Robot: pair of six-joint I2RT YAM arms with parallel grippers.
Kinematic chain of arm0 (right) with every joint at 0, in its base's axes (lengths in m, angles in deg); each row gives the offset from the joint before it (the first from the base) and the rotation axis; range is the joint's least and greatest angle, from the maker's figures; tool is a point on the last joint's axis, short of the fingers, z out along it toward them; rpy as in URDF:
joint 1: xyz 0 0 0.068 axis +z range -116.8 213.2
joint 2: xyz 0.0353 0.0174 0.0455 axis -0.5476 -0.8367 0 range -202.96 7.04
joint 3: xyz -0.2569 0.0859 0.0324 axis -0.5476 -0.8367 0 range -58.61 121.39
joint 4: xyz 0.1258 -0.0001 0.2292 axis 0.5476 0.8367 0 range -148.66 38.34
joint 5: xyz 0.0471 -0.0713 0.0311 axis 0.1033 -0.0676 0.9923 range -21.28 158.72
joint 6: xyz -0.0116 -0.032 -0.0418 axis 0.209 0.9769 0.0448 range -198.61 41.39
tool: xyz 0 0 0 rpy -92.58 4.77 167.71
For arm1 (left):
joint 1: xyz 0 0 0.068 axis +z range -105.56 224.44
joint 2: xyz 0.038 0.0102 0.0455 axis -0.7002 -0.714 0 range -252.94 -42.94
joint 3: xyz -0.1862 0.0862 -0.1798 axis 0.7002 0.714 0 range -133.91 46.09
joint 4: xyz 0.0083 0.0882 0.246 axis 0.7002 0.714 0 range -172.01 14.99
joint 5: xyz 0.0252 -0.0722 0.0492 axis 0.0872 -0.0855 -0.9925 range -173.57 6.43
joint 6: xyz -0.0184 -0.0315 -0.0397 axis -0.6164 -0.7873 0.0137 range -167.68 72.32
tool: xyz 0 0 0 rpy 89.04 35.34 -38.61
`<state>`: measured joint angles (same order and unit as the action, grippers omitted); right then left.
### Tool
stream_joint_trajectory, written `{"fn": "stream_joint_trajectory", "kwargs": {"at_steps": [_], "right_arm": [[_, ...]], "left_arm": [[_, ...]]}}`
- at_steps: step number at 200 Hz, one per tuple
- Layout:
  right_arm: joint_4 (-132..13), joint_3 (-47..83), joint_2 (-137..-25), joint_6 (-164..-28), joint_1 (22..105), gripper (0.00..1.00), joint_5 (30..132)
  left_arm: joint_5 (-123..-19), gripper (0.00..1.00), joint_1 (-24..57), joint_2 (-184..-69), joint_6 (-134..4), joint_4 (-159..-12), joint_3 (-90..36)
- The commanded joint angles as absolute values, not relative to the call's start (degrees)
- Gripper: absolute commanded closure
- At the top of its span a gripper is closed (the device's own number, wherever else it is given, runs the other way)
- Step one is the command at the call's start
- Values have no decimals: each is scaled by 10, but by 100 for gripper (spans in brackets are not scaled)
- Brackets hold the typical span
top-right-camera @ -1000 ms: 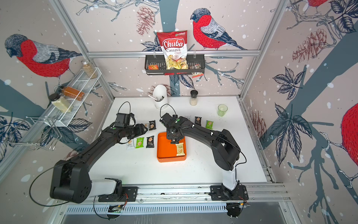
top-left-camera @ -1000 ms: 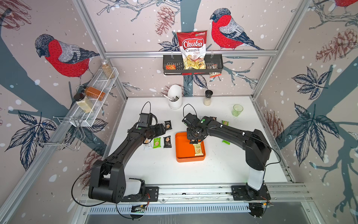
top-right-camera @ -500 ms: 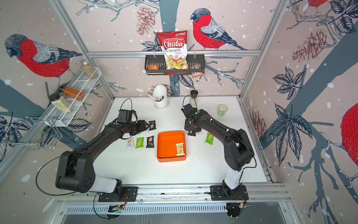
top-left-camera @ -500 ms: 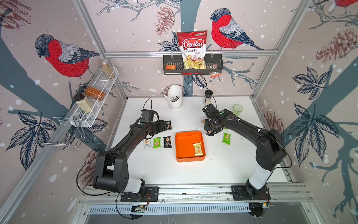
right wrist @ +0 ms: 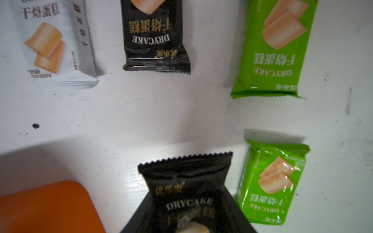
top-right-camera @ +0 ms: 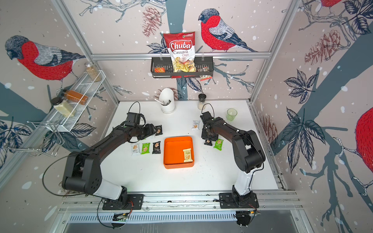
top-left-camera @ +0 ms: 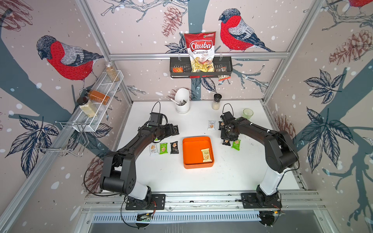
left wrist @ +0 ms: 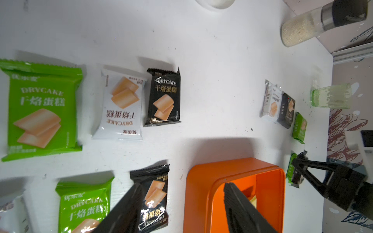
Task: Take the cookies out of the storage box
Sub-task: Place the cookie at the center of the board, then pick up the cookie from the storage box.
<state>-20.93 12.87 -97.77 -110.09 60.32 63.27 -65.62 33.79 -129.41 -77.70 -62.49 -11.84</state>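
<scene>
The white counter [top-left-camera: 222, 177] fills the lower middle of both top views, and the orange storage box [top-left-camera: 191, 153] sits at its centre. One cream packet [top-left-camera: 207, 155] lies inside, in the box's lower right corner. The other cookies [top-left-camera: 163, 148] are out on the counter: a white, green and black row just left of the box, more to its upper right. The left pincer [left wrist: 181, 186] is spread wide with nothing between its fingers (it hangs just off the box's upper left corner). The right pincer [top-left-camera: 227, 139], upper right of the box, is clamped on a black packet [right wrist: 187, 181], just beside a green packet [top-left-camera: 236, 144].
</scene>
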Motion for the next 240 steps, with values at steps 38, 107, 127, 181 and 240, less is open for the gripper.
{"fn": "stream_joint_trajectory", "kwargs": {"at_steps": [38,107,127,181,240], "right_arm": [[-232,140,-1018,-1089,601,54,639],[-223,159,-1024,-1090,600,23,627],[-213,170,-1009,-1092,604,18,613],[-188,202,-981,-1100,646,19,602],[-162,258,-979,-1128,747,21,583]], "left_arm": [[-655,32,337,-1294,-771,-634,-122],[-654,32,337,-1290,-764,-627,-119],[-653,32,338,-1289,-760,-622,-122],[-647,32,338,-1273,-750,-612,-114],[-638,32,337,-1248,-742,-610,-72]]}}
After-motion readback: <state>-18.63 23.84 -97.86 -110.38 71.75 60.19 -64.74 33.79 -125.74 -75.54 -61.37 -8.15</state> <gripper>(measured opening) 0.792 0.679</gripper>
